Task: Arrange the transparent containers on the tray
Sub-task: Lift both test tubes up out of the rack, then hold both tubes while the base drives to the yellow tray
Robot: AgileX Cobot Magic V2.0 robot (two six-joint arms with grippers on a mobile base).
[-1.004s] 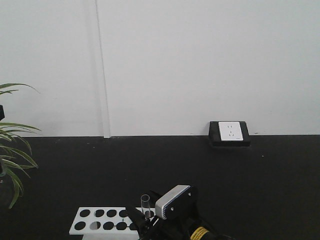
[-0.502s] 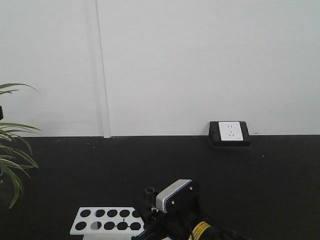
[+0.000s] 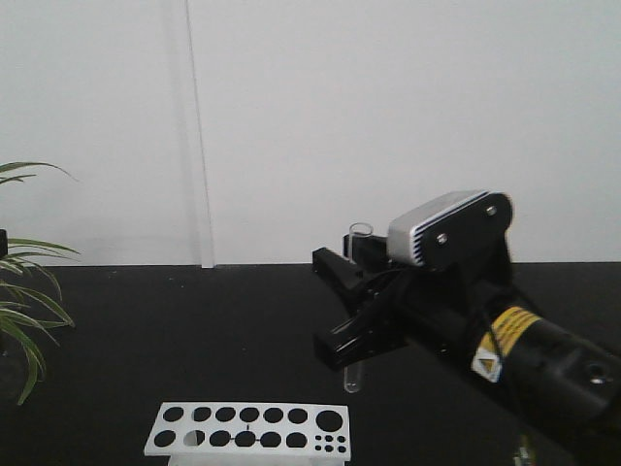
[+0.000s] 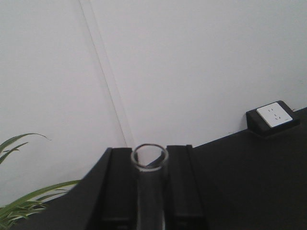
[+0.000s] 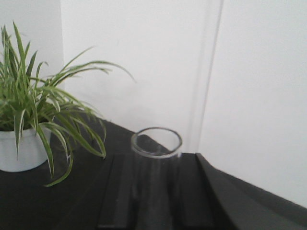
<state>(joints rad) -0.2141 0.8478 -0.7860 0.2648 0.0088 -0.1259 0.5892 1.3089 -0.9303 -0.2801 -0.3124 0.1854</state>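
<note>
A clear test tube [image 3: 353,377] stands upright, clamped in the right pincer [image 3: 351,309] high over the black tabletop [image 3: 146,330], probably so its base clears the white rack [image 3: 247,429]; a second test tube [image 4: 149,191] sits clamped in the left pincer [image 4: 149,165]; the tray is out of view.

The black arm [image 3: 563,374] carries a grey camera housing [image 3: 448,225] and yellow labels [image 3: 488,364].

two test tubes [image 4: 150,201] [image 5: 156,191], one white rack [image 3: 247,429], one potted plant [image 5: 29,110], one wall socket [image 4: 274,112].
</note>
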